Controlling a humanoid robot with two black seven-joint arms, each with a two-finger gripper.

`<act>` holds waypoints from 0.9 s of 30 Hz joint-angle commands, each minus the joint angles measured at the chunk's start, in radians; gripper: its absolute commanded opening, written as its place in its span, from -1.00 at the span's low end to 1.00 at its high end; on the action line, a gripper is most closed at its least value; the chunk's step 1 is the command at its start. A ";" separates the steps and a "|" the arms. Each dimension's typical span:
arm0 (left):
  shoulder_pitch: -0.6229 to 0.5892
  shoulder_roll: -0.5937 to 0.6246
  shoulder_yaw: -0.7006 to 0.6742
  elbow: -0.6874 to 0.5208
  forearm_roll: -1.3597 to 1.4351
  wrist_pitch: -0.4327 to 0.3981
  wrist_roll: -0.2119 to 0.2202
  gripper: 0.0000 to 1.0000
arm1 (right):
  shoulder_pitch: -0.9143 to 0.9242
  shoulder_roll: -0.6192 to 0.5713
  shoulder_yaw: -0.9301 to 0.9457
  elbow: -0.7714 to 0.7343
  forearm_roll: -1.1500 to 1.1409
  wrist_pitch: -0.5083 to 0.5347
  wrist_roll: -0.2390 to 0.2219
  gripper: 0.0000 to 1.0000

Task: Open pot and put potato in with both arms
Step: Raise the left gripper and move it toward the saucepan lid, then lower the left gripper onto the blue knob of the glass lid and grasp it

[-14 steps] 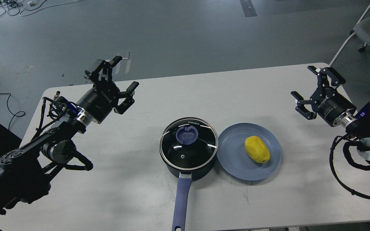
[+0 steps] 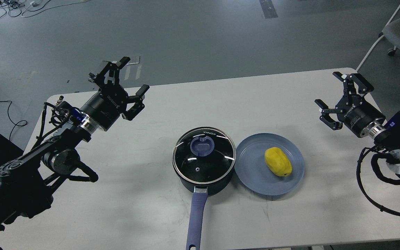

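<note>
Saucepan (image 2: 204, 163) with its glass lid (image 2: 204, 155) on sits on the white surface (image 2: 221, 104), well right of and nearer than the left hand (image 2: 122, 81), whose fingers are spread and empty. Potato (image 2: 278, 166) lies on the blue plate (image 2: 255, 177), clear of the saucepan, left of and nearer than the right hand (image 2: 340, 95), likewise spread and empty.

A dark navy-black round metal saucepan (image 2: 204, 163) carries a clear glass lid with a blue-purple knob (image 2: 202, 146) and white lettering at its far rim; its long straight handle (image 2: 197, 222) is blue-purple. To its right, a flat slate-blue round plate (image 2: 255, 173) holds a bright yellow oval potato (image 2: 278, 166) with a small dark spot. The surface (image 2: 172, 100) is plain pale grey.
</note>
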State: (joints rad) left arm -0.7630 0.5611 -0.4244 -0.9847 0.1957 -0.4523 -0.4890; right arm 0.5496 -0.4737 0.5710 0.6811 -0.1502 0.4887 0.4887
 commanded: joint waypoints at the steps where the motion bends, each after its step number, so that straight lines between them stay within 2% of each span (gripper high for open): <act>1: -0.071 0.025 0.004 0.003 0.060 -0.036 0.000 0.95 | 0.004 -0.005 -0.002 0.000 0.000 0.000 0.000 1.00; 8: -0.185 0.118 -0.005 -0.184 0.607 -0.036 0.000 0.96 | 0.006 -0.009 -0.003 0.000 -0.002 0.000 0.000 1.00; 11: -0.188 0.151 -0.005 -0.323 0.900 -0.036 0.000 0.96 | 0.006 -0.009 -0.005 -0.002 -0.003 0.000 0.000 1.00; 17: -0.187 0.141 0.001 -0.482 1.336 0.003 0.000 0.96 | 0.006 -0.011 -0.005 -0.002 -0.003 0.000 0.000 1.00; 21: -0.188 0.108 0.009 -0.522 1.523 0.006 0.000 0.96 | 0.006 -0.011 -0.007 -0.002 -0.003 0.000 0.000 1.00; 23: -0.180 0.074 0.015 -0.520 1.681 0.021 0.000 0.96 | 0.004 -0.009 -0.007 -0.005 -0.005 0.000 0.000 1.00; 27: -0.176 0.026 0.042 -0.503 1.806 0.032 0.000 0.96 | 0.004 -0.009 -0.008 -0.008 -0.005 0.000 0.000 1.00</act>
State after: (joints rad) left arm -0.9427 0.6226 -0.4024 -1.4996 1.9076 -0.4277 -0.4885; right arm 0.5543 -0.4841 0.5643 0.6748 -0.1549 0.4887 0.4887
